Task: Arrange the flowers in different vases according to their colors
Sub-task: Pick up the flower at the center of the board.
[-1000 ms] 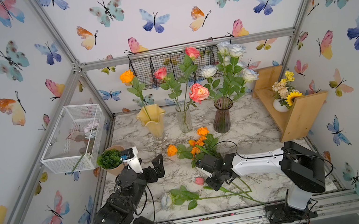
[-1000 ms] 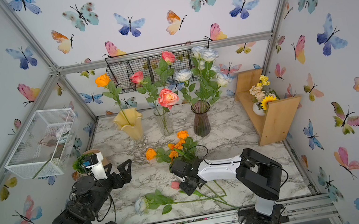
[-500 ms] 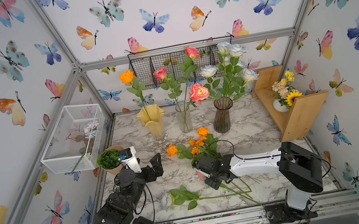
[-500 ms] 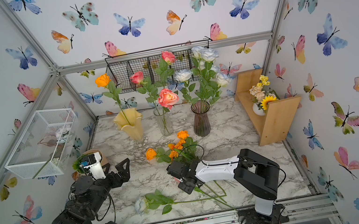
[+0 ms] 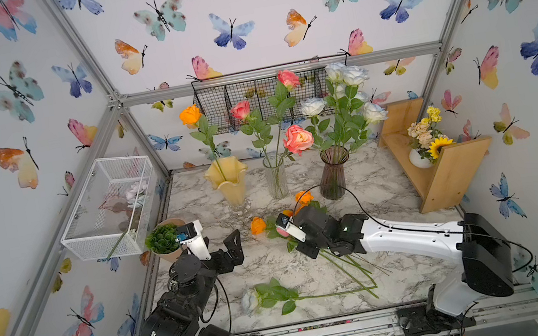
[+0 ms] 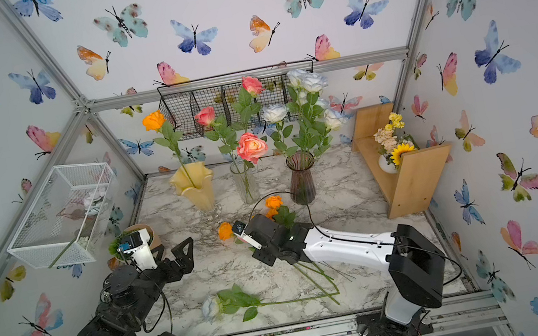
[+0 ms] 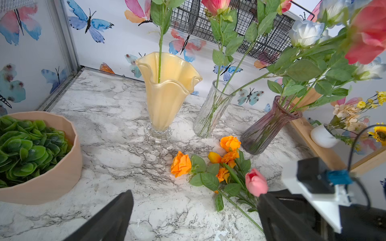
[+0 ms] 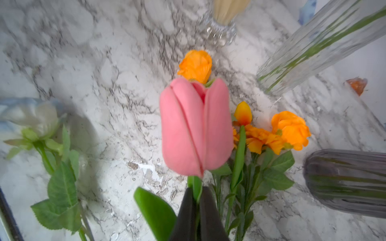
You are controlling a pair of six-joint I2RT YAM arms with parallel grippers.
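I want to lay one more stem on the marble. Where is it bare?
Bare: between the purple vase and wooden shelf; also between the yellow vase, succulent pot and loose orange flowers. Crowded: the front, where the white rose and its long stem lie.

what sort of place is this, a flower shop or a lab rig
Most likely a staged robot test cell, not a shop: an aluminium frame walled with butterfly wallpaper, two robot arms on a front rail, and vases on a marble-print tabletop.

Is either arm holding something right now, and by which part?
Right gripper grips the pink tulip by its stem just below the bloom; left gripper holds nothing.
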